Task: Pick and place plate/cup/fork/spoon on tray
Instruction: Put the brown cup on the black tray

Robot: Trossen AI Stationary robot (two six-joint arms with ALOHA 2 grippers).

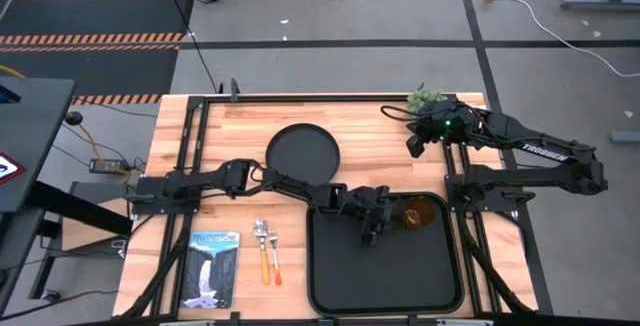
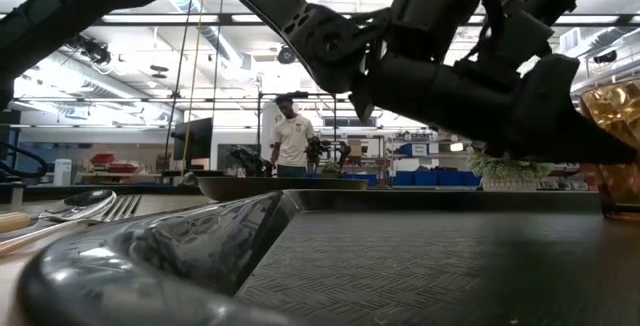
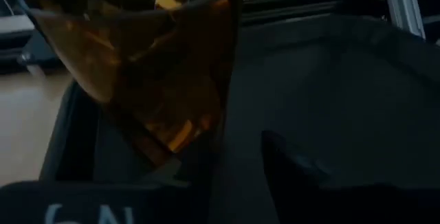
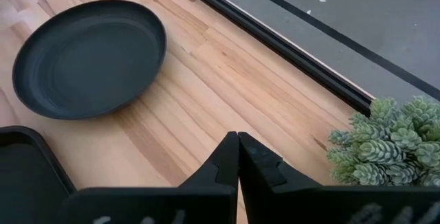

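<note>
Tray first: the large black rectangular tray with rounded corners and a raised rim [image 1: 330,286] lies at the near middle of the wooden table [image 1: 370,126], and the only task item in it is the small translucent amber-orange tumbler, the cup [image 1: 418,214], standing in its far right corner. I have the left gripper [image 1: 385,213] over the tray just beside that cup; my left wrist view shows the cup [image 3: 148,66] filling the frame close ahead, and the fingers are part open, not closed on it.

I judge the step in hand to be taking hold of the cup. To do it well I would make sure the fingers are well placed on the cup, then close gently so a finger does not tip it.

Next in size, the round flat matte black plate with a low rim [image 1: 303,151] sits on bare wood just beyond the tray's far left corner, holding nothing. It should get the open middle of the tray.

My right gripper [image 1: 414,146] waits over the far right of the table, fingers pressed together [image 4: 238,157], near a small green fuzzy plant [image 1: 427,98].

Left of the tray lie the small fork with silver tines and orange handle [image 1: 264,253] and the small spoon with rounded silver bowl and orange handle [image 1: 274,256], side by side, beside a booklet with a waterfall cover [image 1: 213,266].
</note>
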